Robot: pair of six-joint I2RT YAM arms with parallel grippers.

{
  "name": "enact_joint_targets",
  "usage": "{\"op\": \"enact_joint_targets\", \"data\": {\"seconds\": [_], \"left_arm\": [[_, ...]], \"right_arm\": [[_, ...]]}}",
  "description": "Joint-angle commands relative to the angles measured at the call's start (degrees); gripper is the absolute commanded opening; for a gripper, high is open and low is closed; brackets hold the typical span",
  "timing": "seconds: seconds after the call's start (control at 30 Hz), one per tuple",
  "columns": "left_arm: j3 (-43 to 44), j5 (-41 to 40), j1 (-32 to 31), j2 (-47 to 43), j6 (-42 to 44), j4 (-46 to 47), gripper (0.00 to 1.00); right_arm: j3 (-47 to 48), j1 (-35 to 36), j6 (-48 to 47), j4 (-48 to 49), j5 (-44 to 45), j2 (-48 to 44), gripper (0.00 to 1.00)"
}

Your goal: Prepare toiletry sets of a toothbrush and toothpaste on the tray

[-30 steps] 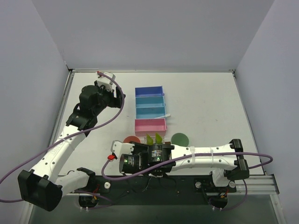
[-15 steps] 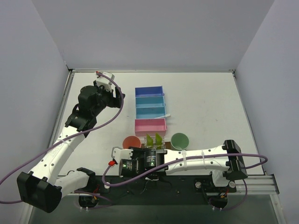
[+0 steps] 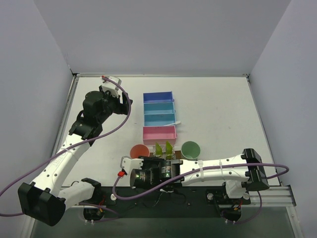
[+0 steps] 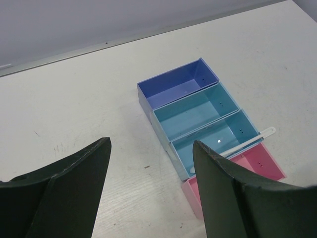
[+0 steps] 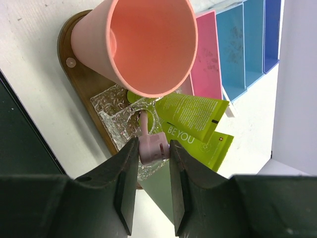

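Toothpaste sits between salmon cup and green cup.

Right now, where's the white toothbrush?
The white toothbrush lies slanted across the edge where a teal bin meets the pink bin, in the left wrist view.

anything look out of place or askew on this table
The white toothbrush lies slanted across the rim of the teal bin beside the pink bin, one end poking past its side. That is away from the tray, where the right gripper holds the pink toothbrush.
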Motion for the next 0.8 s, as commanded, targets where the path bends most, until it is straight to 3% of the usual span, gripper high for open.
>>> {"op": "enact_joint_targets", "data": {"seconds": [0.0,0.1,0.37,0.77], "left_arm": [[0.16,-0.37,-0.19,-0.89,-0.51,2.35,0.77],[0.16,-0.45,-0.19,-0.89,-0.43,2.43,0.77],[0.16,-0.46,-0.19,-0.71,-0.43,2.34,0.77],[0.25,-0.46,-0.19,-0.54,-0.43,2.26,0.77]], "right_arm": [[-1.19,-0.63,-0.36,1.02,1.43,-2.62,0.00],[-1.55,-0.72,-0.36,1.02,1.43,-2.45,0.01],[-1.64,-0.72,-0.09,1.02,0.90,-3.06,0.17],[-2.78,-0.72,-0.44,2.68,-3.40,-6.49,0.47]]}}
